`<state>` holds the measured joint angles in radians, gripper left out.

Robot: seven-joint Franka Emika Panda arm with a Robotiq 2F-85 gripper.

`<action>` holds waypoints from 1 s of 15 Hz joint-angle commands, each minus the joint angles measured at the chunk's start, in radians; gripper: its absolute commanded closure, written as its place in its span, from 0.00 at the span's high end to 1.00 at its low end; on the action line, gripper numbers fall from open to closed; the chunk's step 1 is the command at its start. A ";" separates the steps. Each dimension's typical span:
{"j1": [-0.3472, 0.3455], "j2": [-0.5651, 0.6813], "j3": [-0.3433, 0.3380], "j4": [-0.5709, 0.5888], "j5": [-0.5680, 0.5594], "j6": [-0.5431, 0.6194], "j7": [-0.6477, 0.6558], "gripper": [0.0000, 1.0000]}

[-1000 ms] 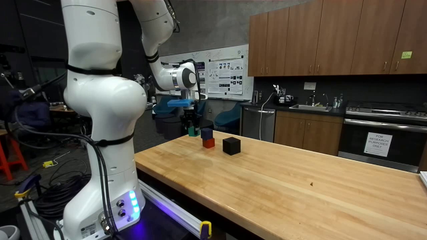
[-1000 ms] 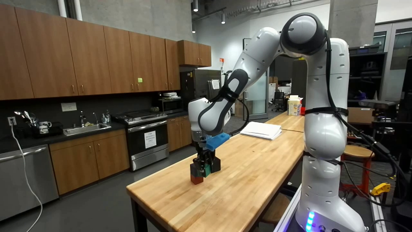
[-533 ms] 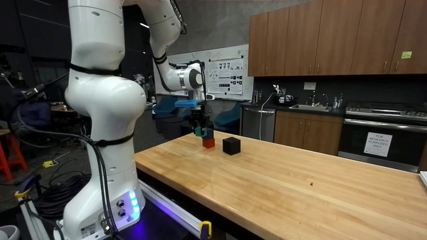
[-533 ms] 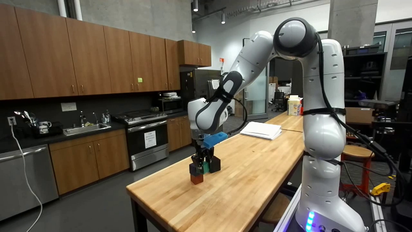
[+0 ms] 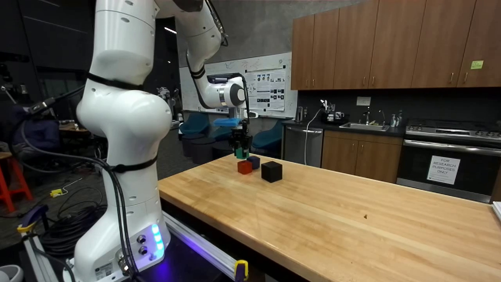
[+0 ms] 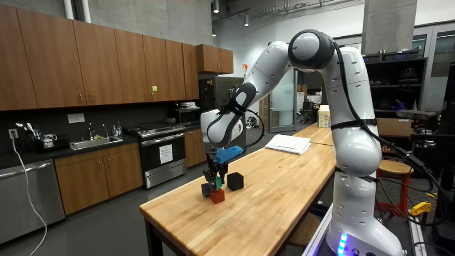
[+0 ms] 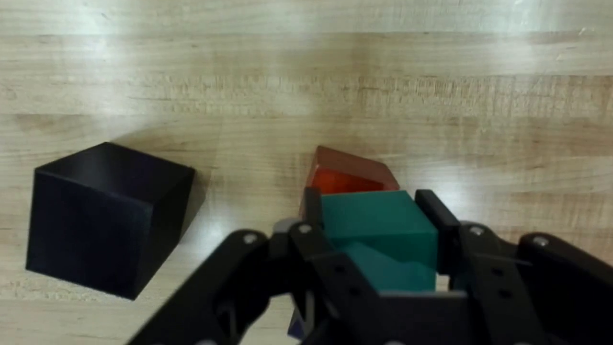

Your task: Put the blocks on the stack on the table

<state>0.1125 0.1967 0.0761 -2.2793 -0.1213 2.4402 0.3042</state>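
Observation:
My gripper [image 7: 371, 206] is shut on the teal-green block [image 7: 378, 239], one finger at each side. In both exterior views the teal-green block [image 5: 242, 153] [image 6: 218, 183] hangs at the top of the red block [image 5: 245, 167]; I cannot tell whether they touch. In the wrist view it hides part of the red block [image 7: 347, 175]. A dark blue block [image 5: 255, 162] is low beside the red one, apparently on the table [image 5: 313, 211]; only its corner [image 7: 296, 328] shows in the wrist view. No black-over-teal-over-red column is in view.
A larger black block [image 5: 271, 171] stands on the table near the red one; it is at the left in the wrist view [image 7: 96, 220]. White papers [image 6: 288, 143] lie farther along the table. The table's end edge [image 6: 160, 227] is near the blocks.
The dark blue block has come off the top of the red block and is down beside it. My gripper has moved over towards the red block with the teal-green block held.

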 commanded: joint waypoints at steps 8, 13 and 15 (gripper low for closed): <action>0.019 0.064 -0.037 0.102 -0.003 -0.058 0.041 0.25; 0.021 0.064 -0.032 0.088 0.029 -0.077 0.072 0.25; 0.020 0.068 -0.031 0.087 0.054 -0.078 0.101 0.25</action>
<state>0.1207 0.2614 0.0514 -2.1986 -0.1032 2.3836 0.3613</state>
